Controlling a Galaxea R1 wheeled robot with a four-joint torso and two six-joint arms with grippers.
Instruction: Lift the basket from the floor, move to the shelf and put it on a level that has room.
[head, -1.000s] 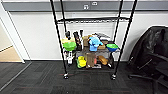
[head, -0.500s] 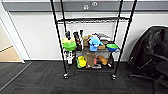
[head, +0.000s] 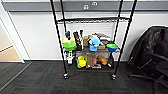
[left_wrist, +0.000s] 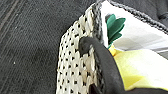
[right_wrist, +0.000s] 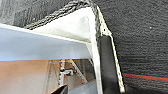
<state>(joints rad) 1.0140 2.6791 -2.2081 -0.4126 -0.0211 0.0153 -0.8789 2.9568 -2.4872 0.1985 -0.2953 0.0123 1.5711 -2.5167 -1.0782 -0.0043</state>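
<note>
Black wire makes up the shelf (head: 91, 45), which stands against the white wall on the floor (head: 45, 80). An upper tier (head: 93, 19) of the shelf looks bare. Below it a tier holds a green bowl (head: 69, 45) at one end, a blue cloth (head: 94, 42) near the middle and a blue bowl with a green rim (head: 111, 47) at the other end. The lowest tier carries a yellow item (head: 81, 62) and other small goods too blurred to name. A dark chair (head: 152, 53) stands beside the shelf, and an opening to a tan floor lies on the shelf's far side from the chair.

The basket (left_wrist: 77, 65) shows close in the left wrist view, over the carpet, with its dark loop handle (left_wrist: 103, 62) across the woven side. Inside it lie a yellow thing (left_wrist: 140, 67) and green leaves (left_wrist: 113, 27) against the pale lining. The right wrist view shows the basket's rim and another handle (right_wrist: 107, 67), with a box-like item (right_wrist: 37, 47) inside. The left gripper is at least partly open, though whether it is moving I cannot tell; the right gripper is open.
</note>
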